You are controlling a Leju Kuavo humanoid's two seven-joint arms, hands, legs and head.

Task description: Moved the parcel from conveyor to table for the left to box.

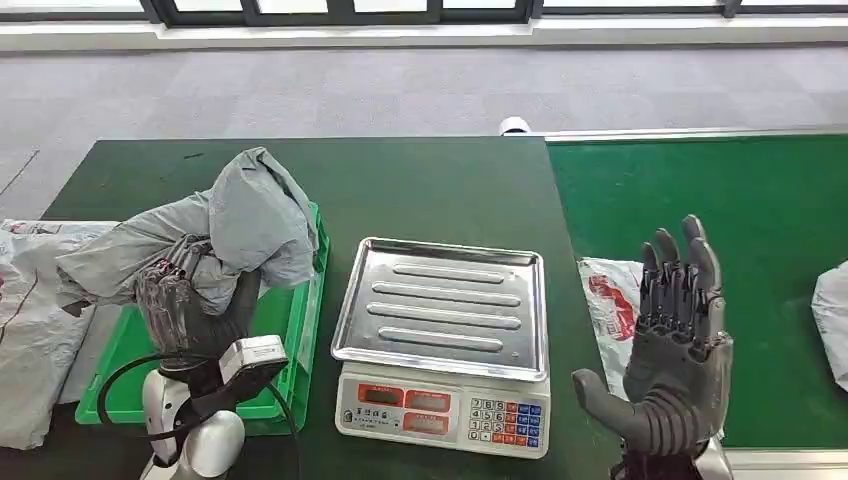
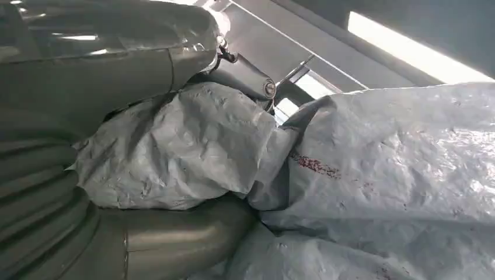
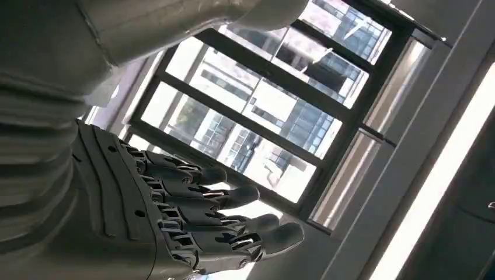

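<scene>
My left hand (image 1: 190,310) grips a crumpled grey parcel bag (image 1: 235,225) and holds it above the green box (image 1: 290,330) at the table's left. In the left wrist view the grey parcel bag (image 2: 192,146) is pressed between my thumb and fingers. My right hand (image 1: 675,340) stands raised at the conveyor's near edge, fingers straight and apart, holding nothing; the right wrist view shows the right hand (image 3: 192,216) against windows. A white parcel with red print (image 1: 610,300) lies on the green conveyor (image 1: 740,200) just behind that hand.
A weighing scale with a steel tray (image 1: 445,300) and keypad sits mid-table between box and conveyor. Grey bags (image 1: 35,310) lie heaped left of the box. Another white parcel (image 1: 832,320) lies at the conveyor's right edge. The dark green table (image 1: 400,180) stretches behind the scale.
</scene>
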